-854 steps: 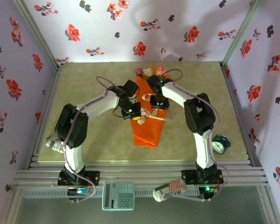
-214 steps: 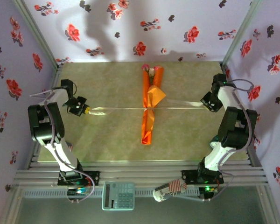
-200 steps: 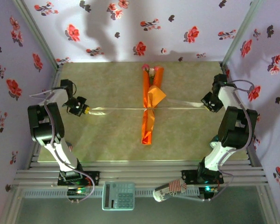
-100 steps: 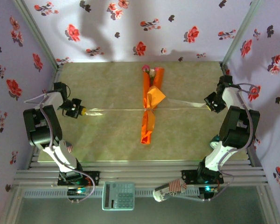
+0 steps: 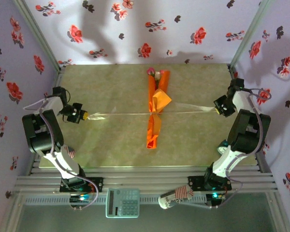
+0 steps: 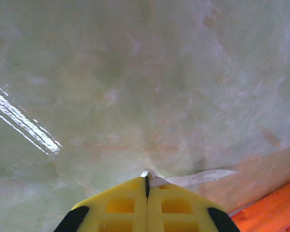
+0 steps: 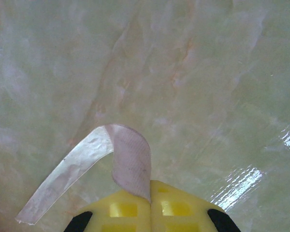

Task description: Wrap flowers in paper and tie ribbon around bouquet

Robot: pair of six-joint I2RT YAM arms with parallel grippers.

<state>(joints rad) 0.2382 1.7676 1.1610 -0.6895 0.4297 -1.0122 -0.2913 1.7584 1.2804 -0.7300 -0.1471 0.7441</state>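
The left tool (image 5: 82, 116) and the right tool (image 5: 218, 107) are each clamped on 1 end of the ribbon (image 5: 125, 114), which is stretched straight between them over the glossy, pale green marbled counter (image 5: 106, 87). Midway between the 2 tools it cinches the orange bouquet (image 5: 153, 125). The flowers (image 5: 156, 73) point away from both, toward the purple wall (image 5: 183, 19) printed with red blooms.

The pale green marbled tabletop (image 7: 193, 72) looked smooth and glossy, with bright streaks of light. The narrow cream-white ribbon (image 7: 131, 164) was thin, half-transparent cloth with a fine woven grain. The right gripper (image 7: 150, 189) had yellow fingers (image 7: 121, 209) of matt moulded plastic. The bright orange paper cone (image 5: 153, 126) looked thin and creased.
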